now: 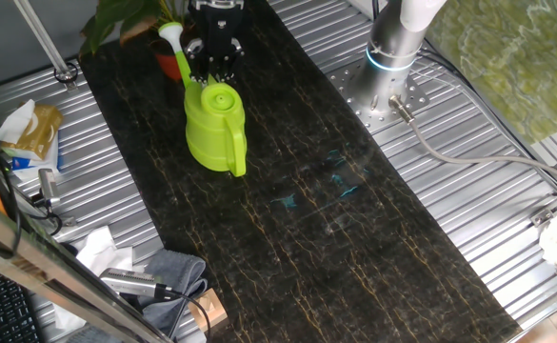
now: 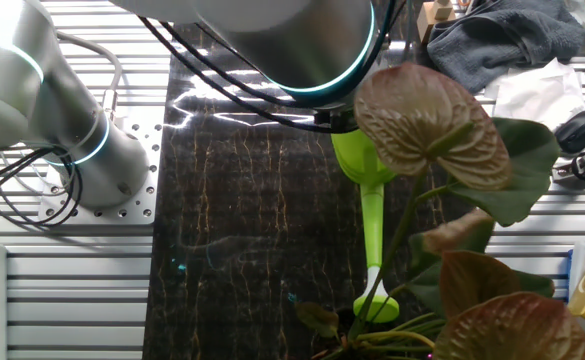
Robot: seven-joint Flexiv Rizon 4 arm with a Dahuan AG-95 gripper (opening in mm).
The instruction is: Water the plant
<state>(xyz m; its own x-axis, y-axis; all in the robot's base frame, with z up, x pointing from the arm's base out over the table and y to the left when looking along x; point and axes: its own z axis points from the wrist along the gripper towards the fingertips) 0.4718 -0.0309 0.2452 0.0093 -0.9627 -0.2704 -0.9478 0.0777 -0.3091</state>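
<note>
Jaws hang over my lime-green watering can (image 1: pixel 215 129), grip state unclear; its spout rose reaches the potted plant (image 1: pixel 126 19) at eleven o'clock on the counter (image 1: pixel 354 257). Pouring looks close, not confirmed.

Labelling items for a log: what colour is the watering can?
Lime green watering can, clearest in the fixed view showing its whole body.

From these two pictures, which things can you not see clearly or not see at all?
- The gripper: in one fixed view the top edge crops it and it is too dark to tell if it holds the watering can; in the other fixed view the arm hides it.
- The pot: mostly behind the spout in one fixed view; not visible in the other.
- The plant: cut off by an edge in both views.
- Water flow: not discernible.
</note>
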